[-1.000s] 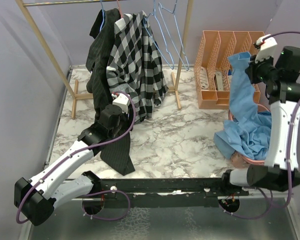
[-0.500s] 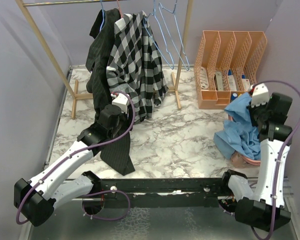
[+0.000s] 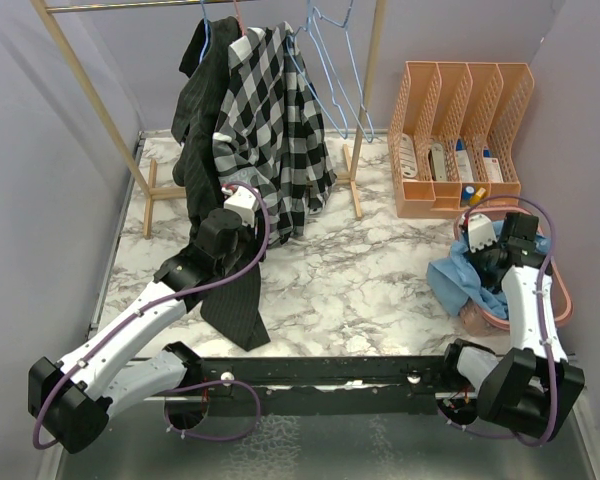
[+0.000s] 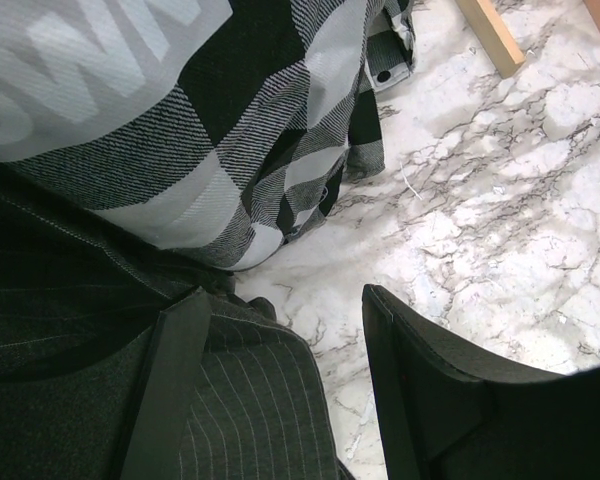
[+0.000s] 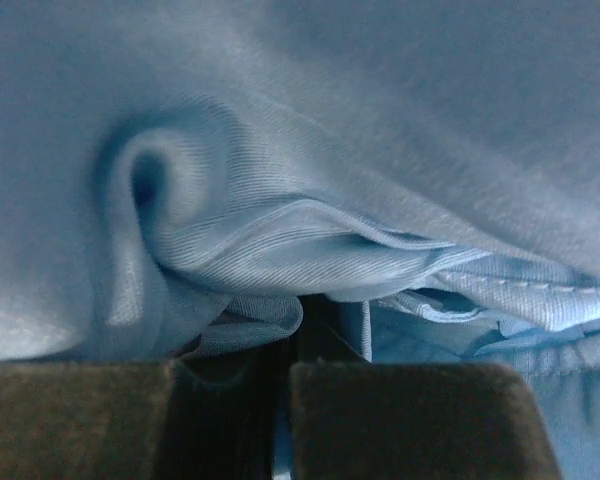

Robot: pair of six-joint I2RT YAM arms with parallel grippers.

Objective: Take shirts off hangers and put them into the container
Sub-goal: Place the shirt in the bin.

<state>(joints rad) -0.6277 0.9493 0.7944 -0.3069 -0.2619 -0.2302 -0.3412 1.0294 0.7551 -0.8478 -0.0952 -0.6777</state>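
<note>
Right gripper (image 5: 284, 410) lowered, jaws pinching light blue shirt (image 3: 458, 282) over basket (image 3: 564, 298), left gripper (image 4: 280, 385) agape, marble table (image 3: 380, 280), lilac walls (image 3: 40, 150)

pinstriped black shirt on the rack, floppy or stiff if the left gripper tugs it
Probably floppy: the pinstriped shirt hangs in loose folds, its tail trailing onto the marble table. Likely light, so it may bunch between the left gripper's open fingers.
</note>
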